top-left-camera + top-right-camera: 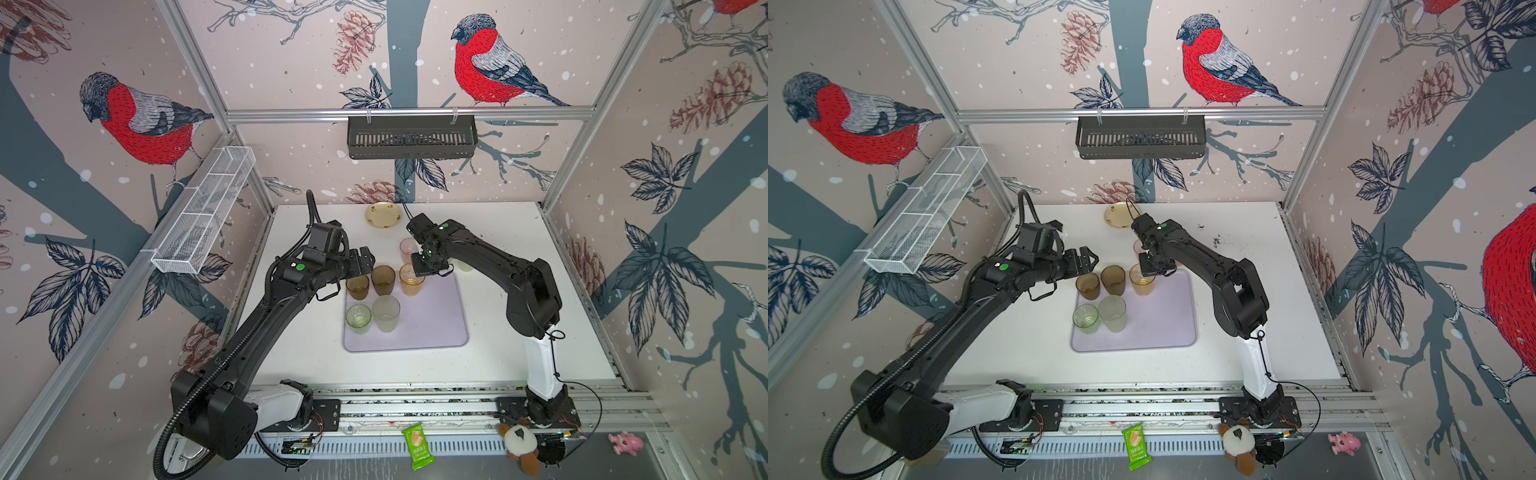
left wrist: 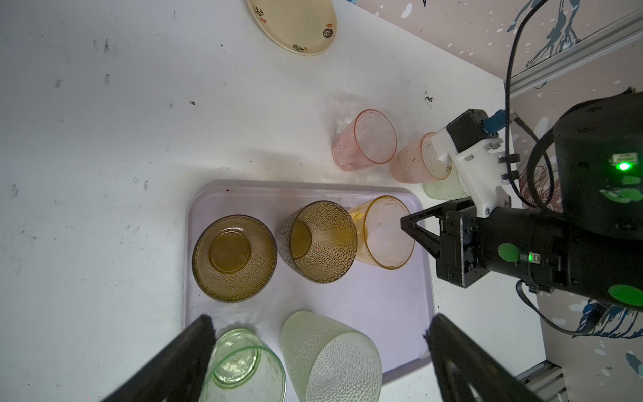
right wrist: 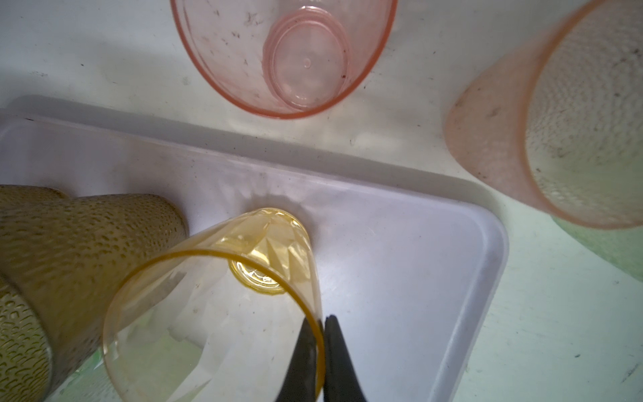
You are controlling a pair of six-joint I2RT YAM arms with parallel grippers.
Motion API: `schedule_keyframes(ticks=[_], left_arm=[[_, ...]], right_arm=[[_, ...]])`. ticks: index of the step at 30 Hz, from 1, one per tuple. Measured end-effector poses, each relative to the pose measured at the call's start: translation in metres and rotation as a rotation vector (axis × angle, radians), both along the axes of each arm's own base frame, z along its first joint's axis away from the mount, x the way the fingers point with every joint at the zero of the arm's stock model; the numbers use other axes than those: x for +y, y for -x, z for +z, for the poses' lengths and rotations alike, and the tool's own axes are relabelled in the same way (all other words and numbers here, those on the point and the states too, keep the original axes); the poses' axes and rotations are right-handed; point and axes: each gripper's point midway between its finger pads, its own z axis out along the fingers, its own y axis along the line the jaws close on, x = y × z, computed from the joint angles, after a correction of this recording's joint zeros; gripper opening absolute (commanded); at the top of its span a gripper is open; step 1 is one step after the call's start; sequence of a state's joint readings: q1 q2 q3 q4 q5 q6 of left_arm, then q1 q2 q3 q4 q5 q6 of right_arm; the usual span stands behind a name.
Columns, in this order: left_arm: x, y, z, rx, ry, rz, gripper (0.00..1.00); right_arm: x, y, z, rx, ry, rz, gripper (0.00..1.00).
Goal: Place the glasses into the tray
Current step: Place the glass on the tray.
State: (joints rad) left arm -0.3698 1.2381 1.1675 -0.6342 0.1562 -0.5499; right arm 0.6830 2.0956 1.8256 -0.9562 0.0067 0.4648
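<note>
- Tray: lies flat at mid-bench on the white bench and shows in both top views.
- Far row in the tray: corner brown glass, middle brown glass, amber glass.
- Near row in the tray: clear green glass and frosted green glass. The brown and green glasses stand upright.
- Right jaws: pinched on the rim wall of the amber glass, one finger inside and the other outside. The glass's base is at the tray floor near the far rim; contact cannot be confirmed.
- Left jaws: spread wide, holding nothing, above the tray's far-left corner, just beside the corner brown glass.
- On the bench, just beyond the tray's far-right corner: smooth pink glass, textured peach glass, pale green glass.
- Yellow plate: at the bench's far edge, apart from the tray.
</note>
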Motion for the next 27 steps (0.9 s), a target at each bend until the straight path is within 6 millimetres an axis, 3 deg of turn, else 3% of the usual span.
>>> schedule_keyframes(ticks=[16,27], left_arm=[[0.0005,0.0014,0.0021,-0.006,0.004,0.001,0.96],[0.0006,0.0013,0.0049,-0.012,0.006,0.001,0.96]], right_arm=[[0.0059,0.0065,-0.0035,0.003,-0.001,0.018,0.19],[0.0056,0.0079,0.0055,-0.012,-0.014,0.016,0.41]])
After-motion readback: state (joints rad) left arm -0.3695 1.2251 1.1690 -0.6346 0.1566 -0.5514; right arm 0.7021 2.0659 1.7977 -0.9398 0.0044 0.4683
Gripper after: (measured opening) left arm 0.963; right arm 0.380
